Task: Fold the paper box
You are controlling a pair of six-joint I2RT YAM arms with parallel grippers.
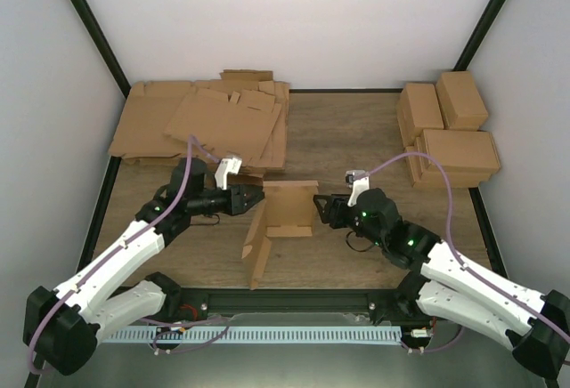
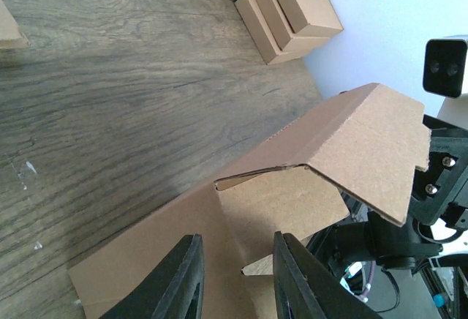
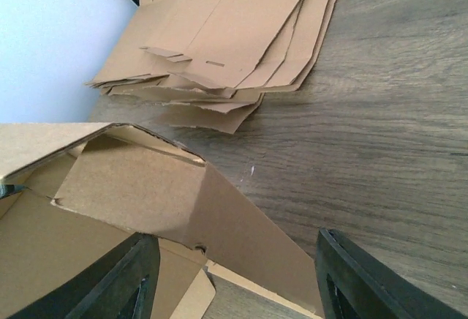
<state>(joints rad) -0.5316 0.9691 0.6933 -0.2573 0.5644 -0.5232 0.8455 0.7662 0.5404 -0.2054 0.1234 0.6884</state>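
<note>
The paper box (image 1: 283, 214) stands half-folded in the middle of the table, its walls partly raised and a long panel reaching toward the near edge. My left gripper (image 1: 256, 196) is at its left wall. In the left wrist view that gripper (image 2: 238, 282) has its fingers a little apart, and the box's brown panel (image 2: 292, 202) faces them flat-on, not pinched. My right gripper (image 1: 319, 207) is at the box's right side. In the right wrist view it (image 3: 241, 282) is spread wide, with a slanted box wall (image 3: 234, 216) between its fingers.
A heap of flat notched cardboard sheets (image 1: 205, 121) lies at the back left, also seen as sheets (image 3: 219, 41) in the right wrist view. Several finished brown boxes (image 1: 450, 130) are stacked at the back right, next to the wall.
</note>
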